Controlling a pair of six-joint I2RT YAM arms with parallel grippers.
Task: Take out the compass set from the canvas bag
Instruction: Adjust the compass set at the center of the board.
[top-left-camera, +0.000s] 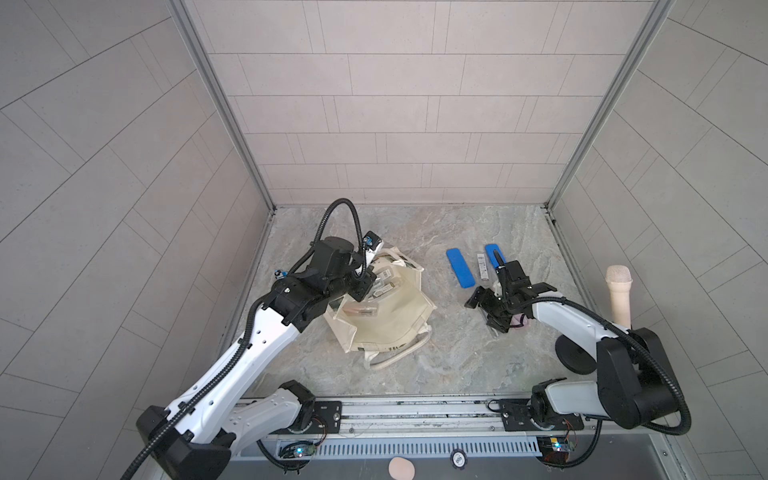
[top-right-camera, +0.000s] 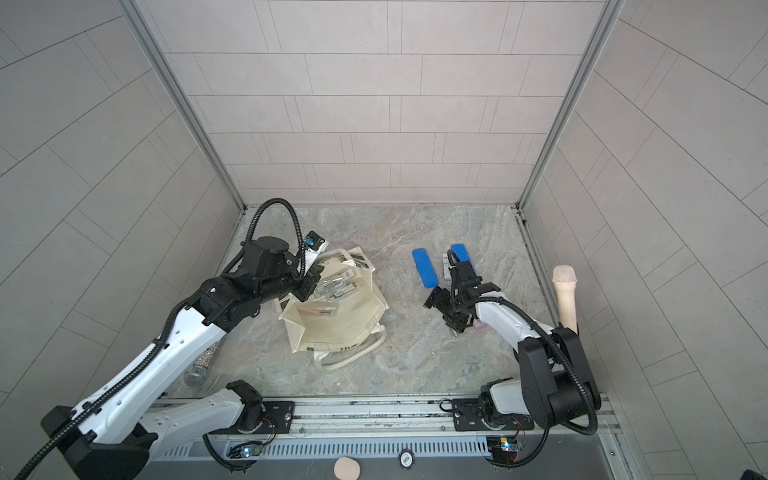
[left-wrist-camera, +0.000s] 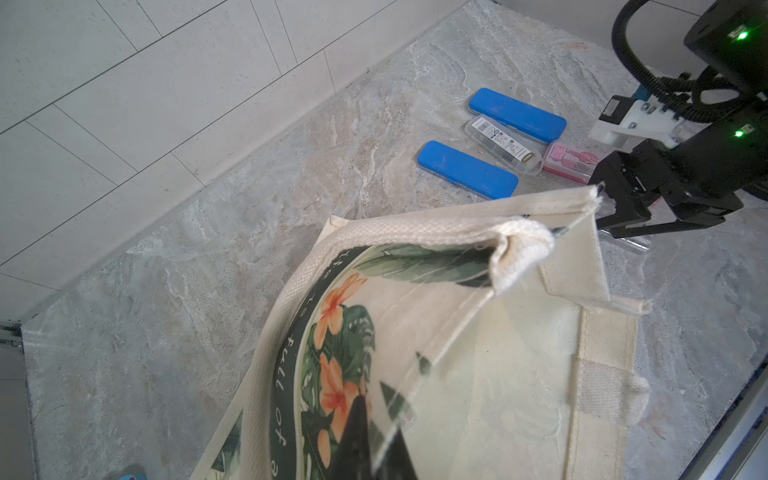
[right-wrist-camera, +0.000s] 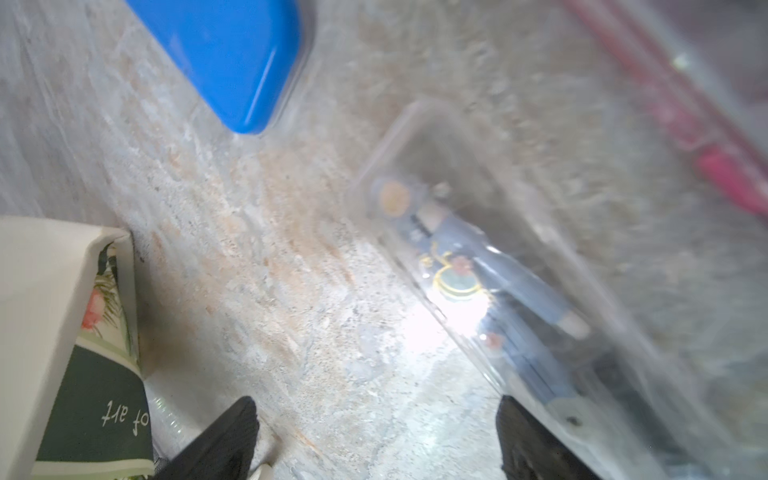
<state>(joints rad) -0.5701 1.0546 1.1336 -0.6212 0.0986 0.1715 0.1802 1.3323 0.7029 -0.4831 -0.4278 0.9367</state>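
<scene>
The cream canvas bag (top-left-camera: 399, 324) (top-right-camera: 349, 328) lies open at centre-left, with clear compass-set cases (top-left-camera: 376, 286) inside. My left gripper (top-left-camera: 359, 291) (left-wrist-camera: 374, 440) is shut on the bag's printed wall (left-wrist-camera: 498, 374). My right gripper (top-left-camera: 488, 311) (right-wrist-camera: 376, 436) hangs open just above the table, right of the bag, with nothing between its fingers. A clear case holding a blue compass (right-wrist-camera: 478, 282) lies on the table beside one fingertip (right-wrist-camera: 528, 440). A corner of the bag (right-wrist-camera: 41, 311) shows in the right wrist view.
Two blue cases (left-wrist-camera: 517, 114) (left-wrist-camera: 467, 168), a clear barcoded case (left-wrist-camera: 503, 143) and a pink case (left-wrist-camera: 569, 160) lie behind the right gripper. A beige microphone (top-left-camera: 619, 299) stands on a black base (top-left-camera: 575, 357) at the right. A silver microphone (top-right-camera: 203, 365) lies under the left arm.
</scene>
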